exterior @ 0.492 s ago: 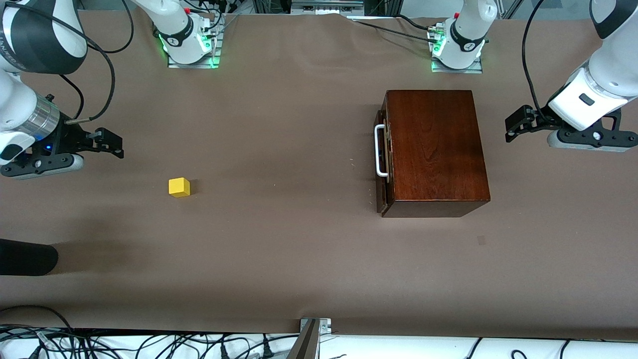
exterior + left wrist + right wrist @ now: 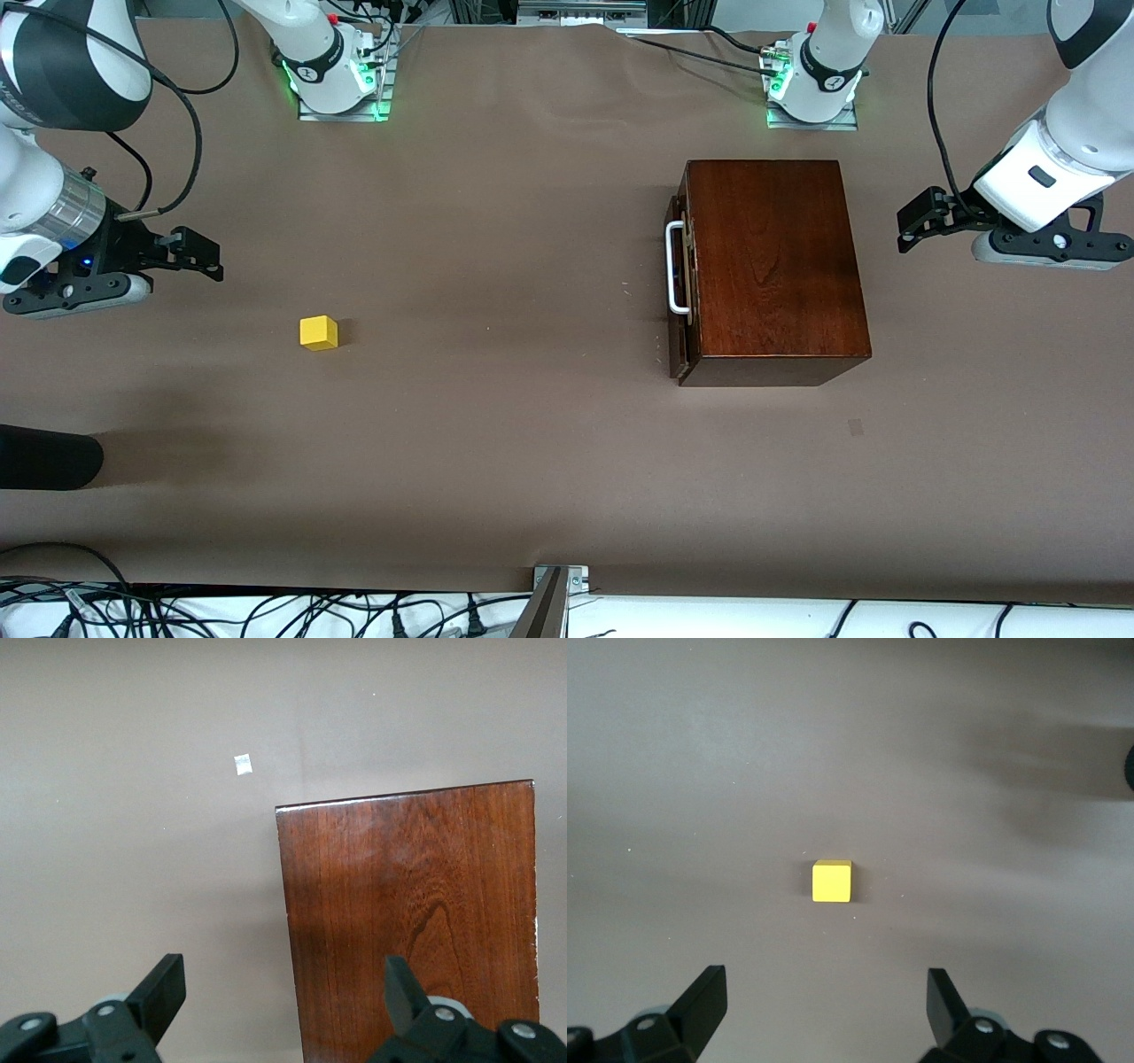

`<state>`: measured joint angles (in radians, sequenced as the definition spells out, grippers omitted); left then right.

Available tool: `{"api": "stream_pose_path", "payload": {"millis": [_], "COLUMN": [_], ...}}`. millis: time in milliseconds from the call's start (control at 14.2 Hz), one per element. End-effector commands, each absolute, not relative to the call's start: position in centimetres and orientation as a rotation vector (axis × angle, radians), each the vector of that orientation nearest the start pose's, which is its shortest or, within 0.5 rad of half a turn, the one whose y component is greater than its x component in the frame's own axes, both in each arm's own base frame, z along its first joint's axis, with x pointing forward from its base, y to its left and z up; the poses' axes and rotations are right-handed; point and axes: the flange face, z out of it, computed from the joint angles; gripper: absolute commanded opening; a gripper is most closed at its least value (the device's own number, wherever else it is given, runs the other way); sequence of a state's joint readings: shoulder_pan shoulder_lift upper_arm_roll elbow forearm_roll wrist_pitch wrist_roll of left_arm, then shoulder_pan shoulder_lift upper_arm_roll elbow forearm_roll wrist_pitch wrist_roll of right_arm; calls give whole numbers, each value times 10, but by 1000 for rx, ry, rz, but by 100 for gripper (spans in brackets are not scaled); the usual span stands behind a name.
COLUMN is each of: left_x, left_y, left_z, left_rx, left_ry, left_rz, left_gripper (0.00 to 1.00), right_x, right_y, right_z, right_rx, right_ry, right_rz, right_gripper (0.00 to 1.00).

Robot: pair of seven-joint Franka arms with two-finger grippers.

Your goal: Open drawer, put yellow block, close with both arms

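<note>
Near yellow block (image 2: 318, 332): bare tabletop (image 2: 496, 425).

Block (image 2: 319, 333) lies well apart from closed drawer (image 2: 680, 282).

High front overview, 2 downward wrist views, block (image 2: 318, 332) shared

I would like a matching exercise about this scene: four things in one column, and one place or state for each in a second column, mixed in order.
Column one:
1. drawer
2. yellow block
3. left gripper
4. right gripper

Column two:
a. open jaws, in the air beside the wooden box, at the left arm's end of the table
b. shut, white handle on its dark front
c. lying alone on the brown table
d. open jaws, in the air at the right arm's end of the table

Right pairs: 1-b, 2-c, 3-a, 4-d
</note>
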<state>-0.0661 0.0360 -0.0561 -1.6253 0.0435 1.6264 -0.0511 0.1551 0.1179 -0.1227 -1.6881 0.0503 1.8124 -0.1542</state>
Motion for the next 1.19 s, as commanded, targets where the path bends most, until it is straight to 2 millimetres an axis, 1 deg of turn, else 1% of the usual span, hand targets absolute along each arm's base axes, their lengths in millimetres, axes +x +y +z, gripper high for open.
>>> {"api": "stream_pose_path", "payload": {"millis": [0,70,140,281,351,421,492,562,632,702,773,843,913,983,1054,1124], "left_x": [567,567,564,554,552,553,552,551,550,557,560,555,550,548,546,544], "left_y": [-70,-74,-88,-104,-115,-143,-168,-197,-228,-251,-268,-288,-309,-329,-342,-356], "left_z": [583,579,571,565,562,551,543,527,512,500,493,480,470,463,452,435], "left_rx": [-3093,-3091,-3076,-3040,-3045,-3033,-3036,-3029,-3020,-3031,-3040,-3029,-3025,-3038,-3049,-3045], "left_ry": [124,138,178,207,210,241,220,156,129,111,108,124,104,60,8,-20], "left_rz": [91,107,149,255,268,286,298,328,342,329,327,353,349,305,276,286], "left_gripper": [100,100,100,100,100,100,100,100,100,100,100,100,100,100,100,100], "right_x": [602,602,602,603,604,605,606,607,607,607,607,607,607,608,608,608], "right_y": [20,20,20,23,24,27,28,28,29,29,29,29,29,27,26,26], "right_z": [526,526,525,532,532,532,534,534,534,534,534,534,533,533,533,533], "right_rx": [-3068,-3069,-3069,-3069,-3071,-3075,-3078,-3078,-3077,-3077,-3077,-3077,-3077,-3077,-3078,-3076], "right_ry": [-269,-270,-270,-284,-288,-302,-308,-308,-308,-310,-310,-310,-310,-308,-305,-305], "right_rz": [17,19,26,27,25,26,17,17,17,17,17,17,19,19,19,18], "right_gripper": [100,100,100,100,100,100,100,100,100,100,100,100,100,100,100,100]}}
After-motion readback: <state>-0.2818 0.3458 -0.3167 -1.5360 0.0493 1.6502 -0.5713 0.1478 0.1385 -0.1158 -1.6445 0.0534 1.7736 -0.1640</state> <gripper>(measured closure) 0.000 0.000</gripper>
